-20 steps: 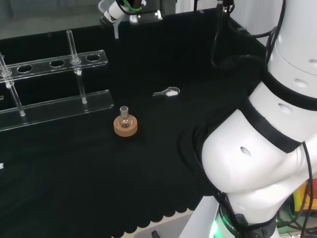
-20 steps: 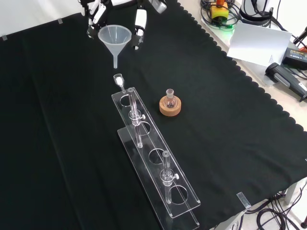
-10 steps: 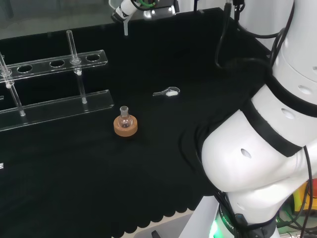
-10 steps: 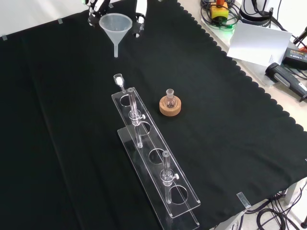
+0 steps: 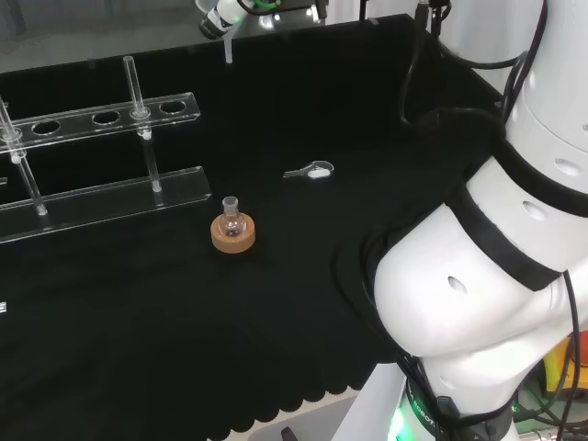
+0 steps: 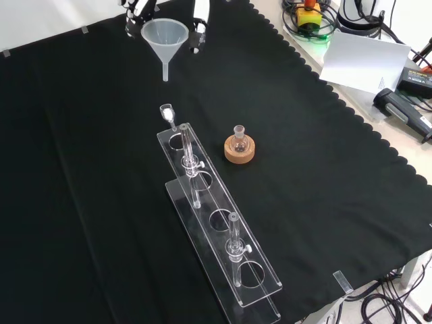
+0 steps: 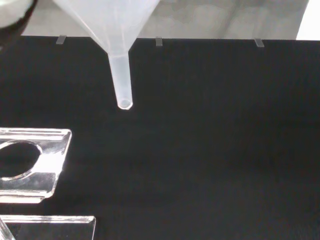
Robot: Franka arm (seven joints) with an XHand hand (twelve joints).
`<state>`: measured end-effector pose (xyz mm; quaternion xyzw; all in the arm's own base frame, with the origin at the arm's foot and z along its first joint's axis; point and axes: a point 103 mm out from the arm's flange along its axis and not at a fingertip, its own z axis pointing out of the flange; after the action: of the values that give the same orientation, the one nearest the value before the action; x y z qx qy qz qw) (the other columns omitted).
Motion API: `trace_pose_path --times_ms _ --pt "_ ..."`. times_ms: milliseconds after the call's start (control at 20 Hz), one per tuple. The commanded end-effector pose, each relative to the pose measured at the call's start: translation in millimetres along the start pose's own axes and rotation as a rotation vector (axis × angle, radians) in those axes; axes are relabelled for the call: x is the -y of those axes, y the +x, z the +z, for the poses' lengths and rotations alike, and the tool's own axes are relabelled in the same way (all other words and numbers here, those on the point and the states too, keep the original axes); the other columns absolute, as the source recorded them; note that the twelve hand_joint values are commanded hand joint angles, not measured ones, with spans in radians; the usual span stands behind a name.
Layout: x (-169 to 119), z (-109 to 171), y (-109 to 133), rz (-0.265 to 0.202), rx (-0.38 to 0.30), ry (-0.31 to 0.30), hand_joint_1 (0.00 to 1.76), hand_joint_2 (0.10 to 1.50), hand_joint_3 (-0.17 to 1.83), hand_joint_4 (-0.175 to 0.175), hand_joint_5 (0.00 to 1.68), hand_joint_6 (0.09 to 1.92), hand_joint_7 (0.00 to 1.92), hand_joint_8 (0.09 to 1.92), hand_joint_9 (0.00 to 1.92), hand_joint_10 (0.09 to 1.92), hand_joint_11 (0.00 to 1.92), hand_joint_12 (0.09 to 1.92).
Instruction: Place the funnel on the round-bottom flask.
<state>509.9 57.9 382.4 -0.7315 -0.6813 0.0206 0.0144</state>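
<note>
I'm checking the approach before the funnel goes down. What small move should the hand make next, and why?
Probably carry the funnel across toward the round-bottom flask while keeping it raised. The hand holds the funnel upright, spout down, near the cloth's far edge in the front view. The flask sits on its cork ring, well off to the side, so the spout is not over the neck yet.

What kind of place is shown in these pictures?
Most likely a laboratory bench set up for robot trials: a clear test-tube rack, a small round-bottom flask on a cork ring, and a funnel held by the hand.
</note>
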Motion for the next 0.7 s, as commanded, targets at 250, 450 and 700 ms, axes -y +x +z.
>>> trace_pose_path --times_ms 250,450,700 --pt "10 3 20 -0.025 -0.006 0.017 0.8 0.54 0.59 0.175 1.05 0.23 1.22 0.11 0.75 0.34 0.0 1.24" --pt "12 3 25 -0.032 -0.008 0.012 0.8 0.54 0.6 0.175 1.05 0.23 1.22 0.11 0.75 0.34 0.0 1.24" --pt "15 3 27 -0.04 -0.007 0.0 0.81 0.54 0.6 0.175 1.05 0.23 1.22 0.11 0.75 0.34 0.0 1.24"
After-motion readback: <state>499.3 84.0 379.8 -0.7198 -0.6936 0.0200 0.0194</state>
